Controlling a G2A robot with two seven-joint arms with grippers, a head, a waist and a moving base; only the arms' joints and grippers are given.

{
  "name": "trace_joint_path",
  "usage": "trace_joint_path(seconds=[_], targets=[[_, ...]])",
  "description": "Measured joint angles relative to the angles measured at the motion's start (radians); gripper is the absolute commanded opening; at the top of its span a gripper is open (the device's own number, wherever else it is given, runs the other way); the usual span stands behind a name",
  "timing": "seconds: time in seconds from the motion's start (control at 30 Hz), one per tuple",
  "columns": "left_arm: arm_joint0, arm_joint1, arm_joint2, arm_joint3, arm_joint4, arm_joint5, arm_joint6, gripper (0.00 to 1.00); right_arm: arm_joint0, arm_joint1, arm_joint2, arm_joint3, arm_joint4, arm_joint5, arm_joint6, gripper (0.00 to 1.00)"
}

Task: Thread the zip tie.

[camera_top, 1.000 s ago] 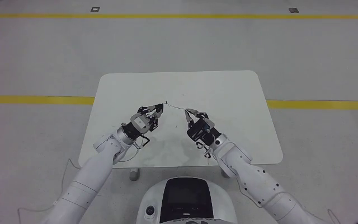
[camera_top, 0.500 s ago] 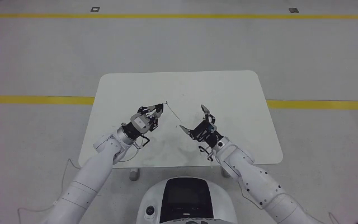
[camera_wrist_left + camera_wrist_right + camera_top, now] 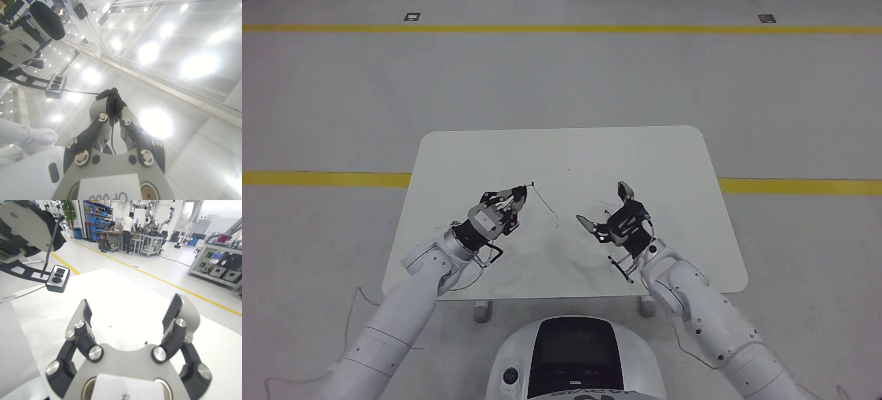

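Left arm: comes in from the robot's left and crosses the near left part of the table (image 3: pixel 672 160), forearm slanting toward the middle. The wrist is tipped back, so its camera looks up at the ceiling lights.
Left gripper (image 3: pixel 113 98): held above the table top with its jaws pinched together on the zip tie, the dark tips meeting.
Zip tie (image 3: pixel 50 247): a thin dark strap clamped at the left gripper's tips. One long free length slants away from those tips into the space between the two grippers. In the right wrist view its loose end hangs in the air and touches nothing.
Right arm: comes in from the robot's right over the near right part of the table, elbow low, wrist raised and turned toward the table's middle.
Right gripper (image 3: pixel 602 207): above the table with its jaws spread wide. The ribbed pads (image 3: pixel 88 312) face each other and the white table top is seen between them. It is apart from the strap.
Between the grippers: they are near each other but not touching, and the strap's free end lies in the gap, closer to the right one.
Table: white with rounded corners, and a few tiny dark specks lie beneath the right gripper.
Doubt: the strap is hair-thin from above, so which end carries its head cannot be told.
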Motion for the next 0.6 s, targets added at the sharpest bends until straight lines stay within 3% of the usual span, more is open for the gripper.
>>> trace_joint_path(seconds=[0.1, 0.27, 0.6], targets=[[-0.002, 0.008, -0.008, 0.002, 0.017, 0.0, -0.02, 0.0, 0.0, 0.0, 0.007, 0.0, 0.014, -0.009, 0.001, 1.0], [-0.001, 0.008, -0.006, -0.002, 0.02, -0.001, -0.014, 0.0, -0.001, 0.0, 0.006, -0.002, 0.015, -0.008, 0.001, 1.0], [0.015, 0.014, -0.041, -0.062, 0.028, 0.0, -0.014, 0.0, -0.015, -0.004, 0.044, -0.044, 0.062, -0.024, -0.005, 1.0]])
